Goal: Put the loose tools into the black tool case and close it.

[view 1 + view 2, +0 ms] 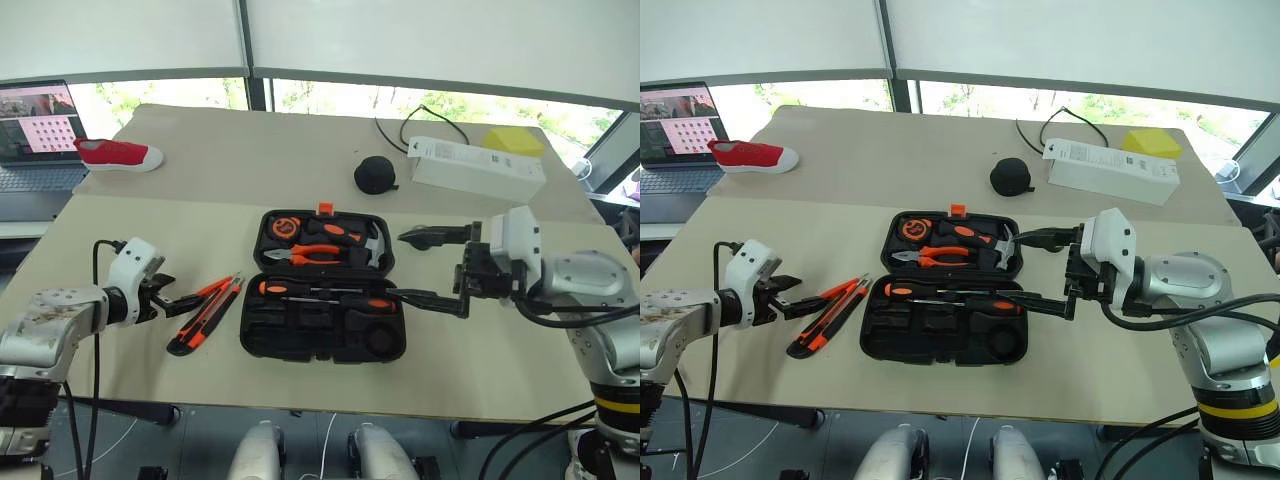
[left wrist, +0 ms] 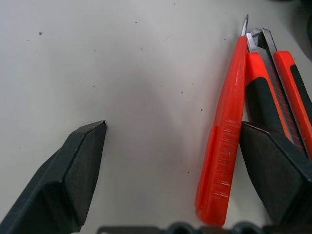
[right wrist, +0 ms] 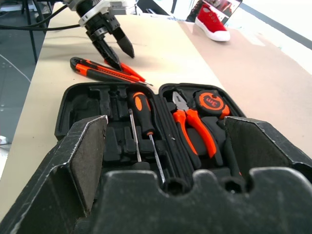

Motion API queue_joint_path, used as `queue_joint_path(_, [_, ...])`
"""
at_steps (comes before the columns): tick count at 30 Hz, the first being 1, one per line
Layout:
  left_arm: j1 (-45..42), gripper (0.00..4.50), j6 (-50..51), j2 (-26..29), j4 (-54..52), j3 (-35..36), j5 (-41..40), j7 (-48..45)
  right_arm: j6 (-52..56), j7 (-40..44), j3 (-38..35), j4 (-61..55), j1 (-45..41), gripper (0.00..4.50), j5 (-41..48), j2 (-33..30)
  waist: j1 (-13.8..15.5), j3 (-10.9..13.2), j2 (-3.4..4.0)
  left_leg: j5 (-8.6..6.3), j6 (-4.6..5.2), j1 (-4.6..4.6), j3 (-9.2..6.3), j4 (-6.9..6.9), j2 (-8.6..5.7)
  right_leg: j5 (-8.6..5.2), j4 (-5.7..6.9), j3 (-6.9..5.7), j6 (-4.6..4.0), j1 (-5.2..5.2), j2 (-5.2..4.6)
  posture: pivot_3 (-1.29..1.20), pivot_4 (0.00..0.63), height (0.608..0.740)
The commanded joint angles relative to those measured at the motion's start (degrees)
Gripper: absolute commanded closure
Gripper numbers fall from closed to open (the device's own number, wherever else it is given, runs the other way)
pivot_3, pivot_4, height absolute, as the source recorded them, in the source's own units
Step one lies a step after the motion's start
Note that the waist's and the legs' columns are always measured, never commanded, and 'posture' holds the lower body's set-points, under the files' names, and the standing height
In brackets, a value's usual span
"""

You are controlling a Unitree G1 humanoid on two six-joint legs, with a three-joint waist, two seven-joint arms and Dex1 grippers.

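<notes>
Black tool case (image 1: pixel 322 345) lies open and flat near the front edge of the beige table (image 1: pixel 200 160), its orange latch on the far side; in the far half sit orange-handled pliers (image 1: pixel 318 253), a tape measure (image 1: pixel 283 227) and a hammer (image 1: pixel 372 250); across the middle lie 2 long screwdrivers (image 1: pixel 325 292) with orange-and-black handles. Just left of the case, on the table, the slim orange tester screwdriver (image 2: pixel 225 136) and the black-and-orange utility knife (image 2: pixel 275 92) lie side by side, touching. The left gripper (image 1: pixel 172 303) reaches down at their near ends with fingers spread; 1 finger (image 2: pixel 275 170) rests over the knife beside the tester, the other stands apart on bare table; nothing is clamped. The right gripper (image 1: pixel 425 268) hovers at the case's right edge, fingers wide apart and empty. Farther back sit a round black pouch (image 1: pixel 374 174), a white box (image 1: pixel 478 167), a red shoe (image 1: pixel 118 154) and a laptop (image 1: pixel 40 135).
</notes>
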Motion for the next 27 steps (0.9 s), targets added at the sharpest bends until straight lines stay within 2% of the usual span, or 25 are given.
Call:
queue_joint_path(1, [0.1, 1.83, -0.3, -1.4, 0.6, -2.3, 1.0, -2.2, -0.2, -0.4, -0.6, -1.0, -0.2, 0.00, 0.0, -0.4, 0.1, 0.0, 0.00, 0.00, 0.00, 0.00, 0.00, 0.00, -0.01, 0.00, 0.00, 0.00, 0.01, 0.00, -0.01, 0.00, 0.150, 0.740])
queue_joint_path(4, [0.4, 2.78, -1.4, -1.2, 1.3, -1.3, 2.1, -2.6, -0.4, -0.3, -1.3, -1.3, 1.0, 0.00, 0.3, -0.5, 0.2, 0.0, 0.00, 0.00, 0.00, 0.00, 0.00, 0.01, -0.01, 0.00, 0.00, 0.00, 0.02, 0.01, -0.01, 0.00, 0.150, 0.740])
queue_joint_path(11, [3.1, 2.78, -7.4, -1.7, 1.4, 2.9, 0.4, -6.4, -0.5, 0.5, -2.1, -2.2, 3.9, 0.00, 1.1, -1.1, 0.1, 0.0, 0.00, 0.00, 0.00, 0.00, -0.02, 0.01, 0.02, 0.00, 0.01, 0.00, 0.02, 0.00, 0.00, 0.00, 0.150, 0.740])
queue_joint_path(17, [4.2, 2.78, -5.1, -3.0, 2.9, 7.4, -2.8, -7.7, -0.4, 1.1, -1.8, -2.1, 5.0, 0.00, 1.1, -1.4, -0.1, 0.0, -0.01, 0.00, 0.00, 0.00, -0.07, 0.01, 0.04, 0.00, 0.02, 0.00, 0.02, -0.01, 0.01, 0.00, 0.150, 0.740])
queue_joint_path(27, [5.0, 2.78, -11.0, -3.4, 6.3, 8.4, -0.3, -7.5, 0.3, 1.0, -1.6, -2.0, 5.6, 0.00, 1.3, -1.3, -0.5, 0.0, -0.01, 0.00, 0.00, 0.00, -0.11, 0.01, 0.04, 0.00, 0.02, 0.00, 0.02, 0.00, 0.02, 0.00, 0.150, 0.740])
